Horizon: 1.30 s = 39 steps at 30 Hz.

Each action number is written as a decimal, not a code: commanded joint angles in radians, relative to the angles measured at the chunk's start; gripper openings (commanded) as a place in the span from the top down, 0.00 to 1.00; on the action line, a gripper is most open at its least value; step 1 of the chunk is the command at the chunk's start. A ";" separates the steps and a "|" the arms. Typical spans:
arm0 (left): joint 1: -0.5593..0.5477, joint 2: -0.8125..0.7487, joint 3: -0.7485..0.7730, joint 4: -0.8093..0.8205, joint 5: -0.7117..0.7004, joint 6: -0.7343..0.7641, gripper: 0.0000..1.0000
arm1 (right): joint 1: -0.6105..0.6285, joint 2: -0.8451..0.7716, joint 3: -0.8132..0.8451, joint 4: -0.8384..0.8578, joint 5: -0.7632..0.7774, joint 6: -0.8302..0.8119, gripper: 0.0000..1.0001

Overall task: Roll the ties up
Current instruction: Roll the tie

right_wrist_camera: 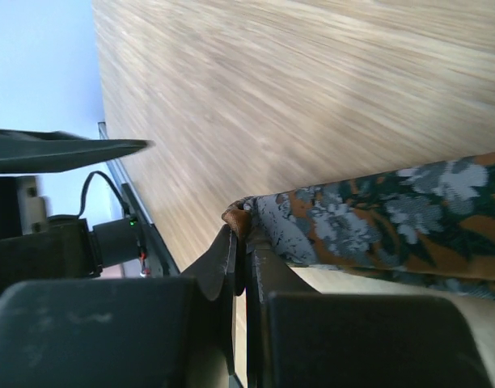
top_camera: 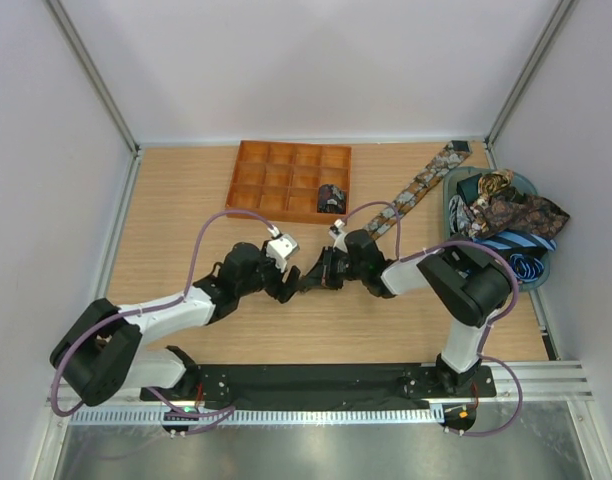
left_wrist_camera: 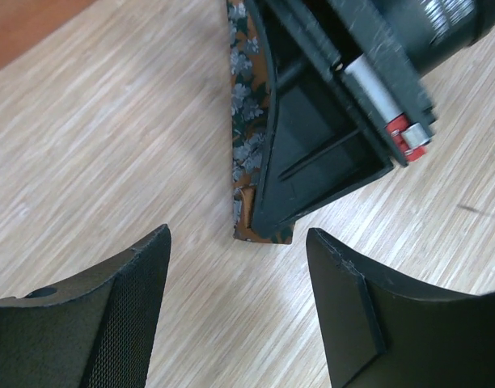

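A brown and dark-green tie with grey flowers lies stretched diagonally across the table from the back right toward the middle. My right gripper is shut on its narrow end, low over the wood, and the rest of the tie trails away to the right. My left gripper stands open just in front of that end, with nothing between its fingers. From above, the two grippers meet tip to tip at the table's middle. One rolled tie sits in a compartment of the tray.
The orange gridded tray stands at the back centre. At the right, a blue-green basket holds a heap of several more ties, paisley and blue striped. White walls close the table on three sides.
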<state>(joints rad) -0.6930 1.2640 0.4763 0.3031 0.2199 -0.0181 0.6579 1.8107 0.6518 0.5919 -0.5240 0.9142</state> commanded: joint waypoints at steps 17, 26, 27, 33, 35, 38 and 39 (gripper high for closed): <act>-0.003 0.167 0.076 0.132 0.118 0.063 0.34 | 0.008 -0.142 0.035 -0.050 -0.014 0.008 0.99; -0.003 0.155 0.054 0.177 0.130 0.061 0.40 | 0.008 -0.177 0.025 -0.032 -0.021 0.046 0.99; -0.003 0.155 0.053 0.177 0.128 0.061 0.40 | 0.006 -0.180 0.023 -0.024 -0.024 0.054 0.99; -0.003 0.140 0.039 0.192 0.134 0.063 0.35 | 0.008 -0.211 0.022 -0.029 -0.031 0.074 0.99; -0.003 0.133 0.039 0.194 0.139 0.064 0.40 | 0.008 -0.224 0.020 -0.043 -0.024 0.069 0.99; -0.003 0.136 0.044 0.186 0.130 0.063 0.49 | 0.008 -0.231 0.016 -0.049 -0.019 0.068 0.99; -0.003 0.137 0.047 0.177 0.127 0.064 0.53 | 0.008 -0.229 0.016 -0.049 -0.018 0.068 0.99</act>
<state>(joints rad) -0.6930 1.4284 0.5190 0.4271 0.3401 0.0315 0.6598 1.6226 0.6727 0.5217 -0.5365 0.9749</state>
